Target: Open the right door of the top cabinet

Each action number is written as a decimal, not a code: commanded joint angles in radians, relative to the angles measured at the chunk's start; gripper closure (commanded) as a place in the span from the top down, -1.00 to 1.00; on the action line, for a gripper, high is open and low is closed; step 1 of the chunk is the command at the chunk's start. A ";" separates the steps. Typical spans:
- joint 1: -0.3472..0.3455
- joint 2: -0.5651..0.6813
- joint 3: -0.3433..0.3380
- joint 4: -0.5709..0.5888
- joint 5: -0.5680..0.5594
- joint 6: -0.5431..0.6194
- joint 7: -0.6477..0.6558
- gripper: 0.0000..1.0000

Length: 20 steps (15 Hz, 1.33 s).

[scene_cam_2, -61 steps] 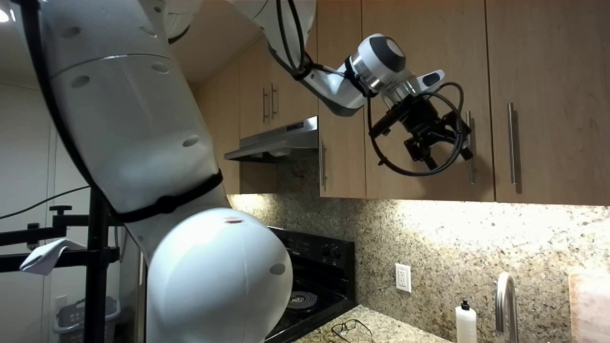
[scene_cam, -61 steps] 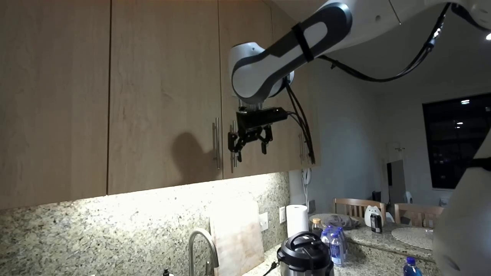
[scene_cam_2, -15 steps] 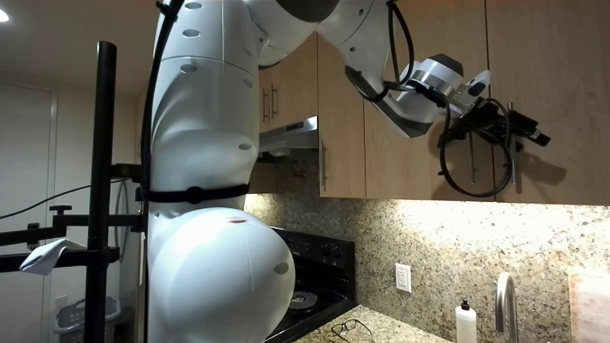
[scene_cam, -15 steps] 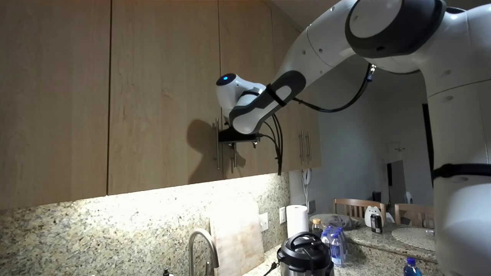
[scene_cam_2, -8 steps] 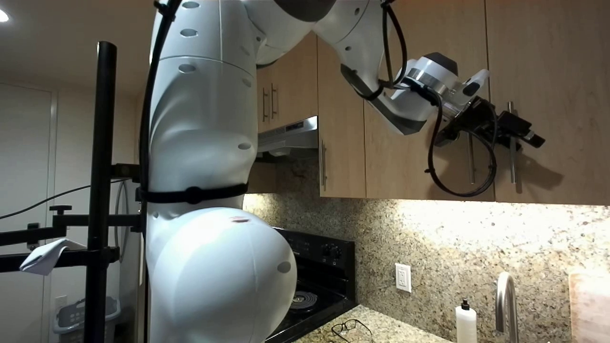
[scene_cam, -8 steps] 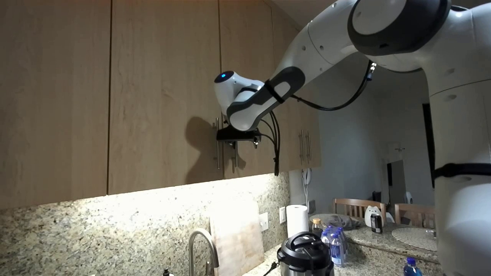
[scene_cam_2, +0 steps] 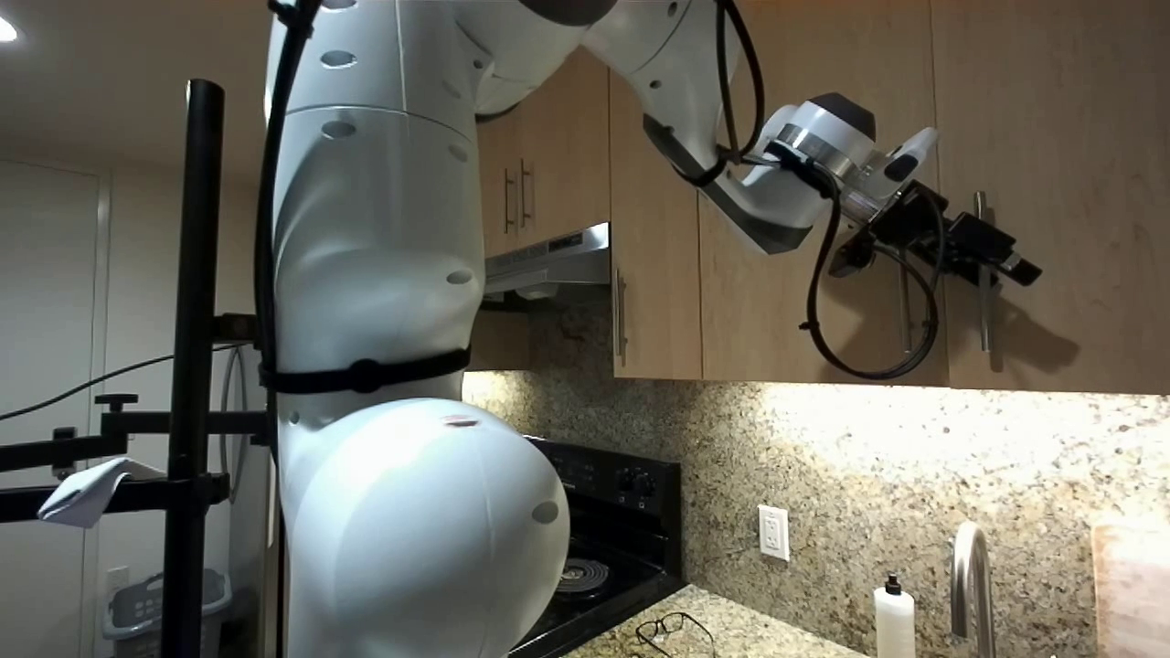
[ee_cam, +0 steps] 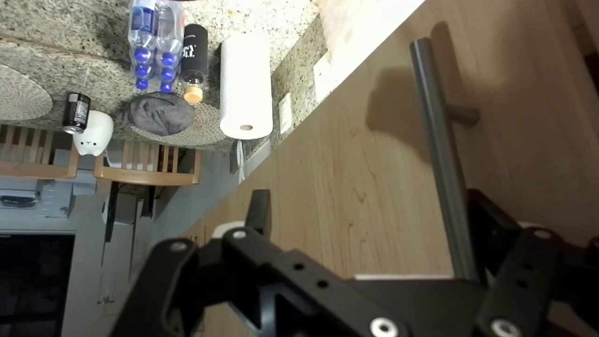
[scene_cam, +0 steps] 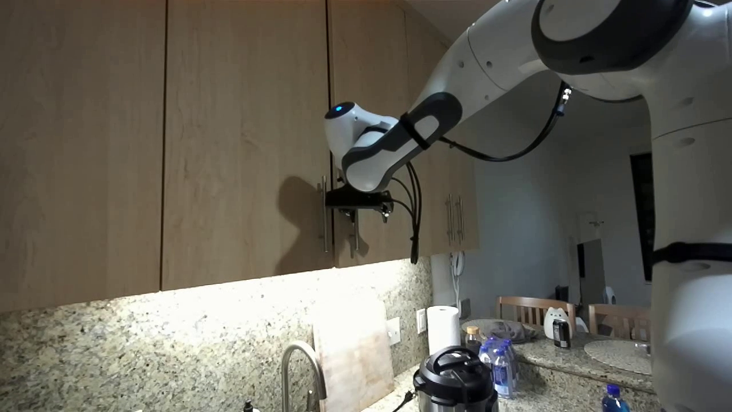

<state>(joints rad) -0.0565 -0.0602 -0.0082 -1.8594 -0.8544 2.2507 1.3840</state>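
The top cabinet (scene_cam: 246, 114) has light tan flat doors; it also shows in an exterior view (scene_cam_2: 813, 302). Its right door (scene_cam: 369, 74), also in an exterior view (scene_cam_2: 1079, 183) and the wrist view (ee_cam: 327, 168), looks very slightly ajar, with a thin dark gap along its handle-side edge. Its slim vertical metal handle (scene_cam: 356, 234) shows in an exterior view (scene_cam_2: 985, 320) and the wrist view (ee_cam: 440, 150). My gripper (ee_cam: 372, 210), at the handle in an exterior view (scene_cam_2: 1001, 265), is open. The handle lies between the fingers, close against one; contact is unclear. In an exterior view my wrist hides part of it.
The neighbouring door's handle (scene_cam: 325, 217) stands close beside my gripper. Below are a faucet (scene_cam: 303, 366), a cutting board (scene_cam: 351, 349), a paper towel roll (scene_cam: 443, 329) and a pressure cooker (scene_cam: 454, 377). A range hood (scene_cam_2: 539, 265) hangs farther along.
Over about four seconds my gripper has turned and moved to the right door's handle. In the last second the handle and door edge have shifted slightly outward, and the gap has widened a little.
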 commanded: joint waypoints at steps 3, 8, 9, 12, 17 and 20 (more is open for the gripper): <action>-0.037 -0.129 -0.042 -0.133 -0.010 -0.019 0.024 1.00; -0.059 -0.211 -0.071 -0.230 -0.004 0.076 -0.026 1.00; -0.063 -0.226 -0.078 -0.249 0.001 0.095 -0.053 1.00; -0.072 -0.270 -0.101 -0.302 0.021 0.146 -0.136 1.00; -0.104 -0.336 -0.128 -0.377 0.086 0.208 -0.276 1.00; -0.134 -0.366 -0.136 -0.415 0.130 0.239 -0.345 1.00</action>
<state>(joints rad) -0.1029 -0.3408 -0.1157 -2.1995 -0.7549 2.5301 1.1317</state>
